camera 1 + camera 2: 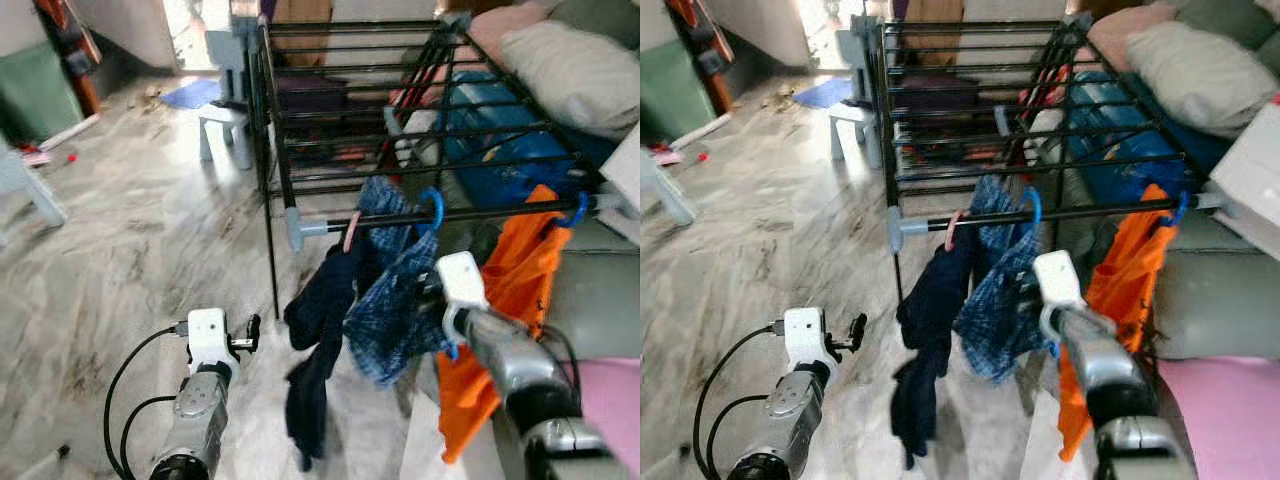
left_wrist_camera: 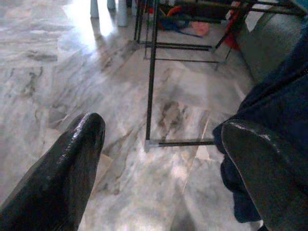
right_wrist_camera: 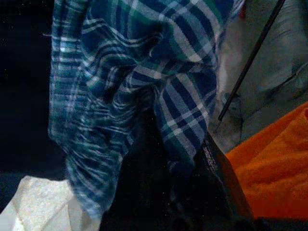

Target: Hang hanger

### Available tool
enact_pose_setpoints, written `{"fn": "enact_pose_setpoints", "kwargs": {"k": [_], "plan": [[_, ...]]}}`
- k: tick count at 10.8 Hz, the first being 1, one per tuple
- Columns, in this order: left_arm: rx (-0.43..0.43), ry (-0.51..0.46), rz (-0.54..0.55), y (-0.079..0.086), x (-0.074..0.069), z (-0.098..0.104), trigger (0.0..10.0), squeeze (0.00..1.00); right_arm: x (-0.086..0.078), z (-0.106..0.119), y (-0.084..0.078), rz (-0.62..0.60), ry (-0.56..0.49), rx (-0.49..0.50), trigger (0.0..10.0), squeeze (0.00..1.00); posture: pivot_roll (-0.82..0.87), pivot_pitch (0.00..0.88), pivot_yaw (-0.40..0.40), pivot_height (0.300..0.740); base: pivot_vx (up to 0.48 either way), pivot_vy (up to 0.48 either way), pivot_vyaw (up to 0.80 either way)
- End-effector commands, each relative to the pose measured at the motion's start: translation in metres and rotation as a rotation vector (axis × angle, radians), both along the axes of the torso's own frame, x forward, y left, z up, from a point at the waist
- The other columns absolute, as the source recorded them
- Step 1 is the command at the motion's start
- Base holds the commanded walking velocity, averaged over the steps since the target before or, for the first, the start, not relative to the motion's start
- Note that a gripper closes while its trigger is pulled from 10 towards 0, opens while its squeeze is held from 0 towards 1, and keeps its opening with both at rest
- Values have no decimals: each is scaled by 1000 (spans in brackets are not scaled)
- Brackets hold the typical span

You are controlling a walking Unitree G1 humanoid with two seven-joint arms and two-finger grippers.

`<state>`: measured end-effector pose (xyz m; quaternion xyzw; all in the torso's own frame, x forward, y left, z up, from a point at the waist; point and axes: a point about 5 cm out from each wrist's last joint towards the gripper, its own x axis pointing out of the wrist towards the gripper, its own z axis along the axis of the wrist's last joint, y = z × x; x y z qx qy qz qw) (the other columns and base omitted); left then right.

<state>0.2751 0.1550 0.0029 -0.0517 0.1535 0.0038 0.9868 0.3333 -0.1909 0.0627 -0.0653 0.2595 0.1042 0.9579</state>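
Observation:
A black drying rack (image 1: 400, 110) stands ahead, and clothes hang from its front rail (image 1: 470, 212). A blue plaid shirt (image 1: 395, 300) hangs from a blue hanger hook (image 1: 433, 208) on that rail. My right gripper (image 1: 428, 292) reaches into the shirt from the right. In the right wrist view the plaid cloth (image 3: 144, 82) is pinched at its black fingers (image 3: 216, 187). Beside it hang a dark navy garment (image 1: 318, 320) on a pink hook (image 1: 350, 232) and an orange garment (image 1: 515, 290) on another blue hook (image 1: 577, 210). My left gripper (image 1: 247, 333) is held low over the floor, open and empty.
A white stool (image 1: 225, 125) stands left of the rack on the marble floor (image 1: 120, 250). A sofa with cushions (image 1: 580, 70) and a blue bag (image 1: 490, 130) lie behind and right of the rack. The rack's foot bar (image 2: 180, 142) is on the floor well ahead of my left gripper.

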Motion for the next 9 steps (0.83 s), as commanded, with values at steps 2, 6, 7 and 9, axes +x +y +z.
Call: {"fn": "enact_pose_setpoints", "kwargs": {"k": [2,6,7,9], "plan": [[22,-2,-16,3,-1,3,10000,0,19,19,-5,-36,-19,40,10000,0,-13,18,-26,740,0,0,0],[35,5,-19,8,-6,3,10000,0,13,5,-27,-169,73,59,10000,0,16,25,-27,740,0,0,0],[38,13,-20,8,-7,2,10000,0,10,1,-28,-163,90,67,10000,0,13,26,-21,740,0,0,0],[41,18,-30,6,-6,2,10000,0,3,-9,-30,-156,127,76,10000,1000,9,29,-16,740,0,0,0]]}}
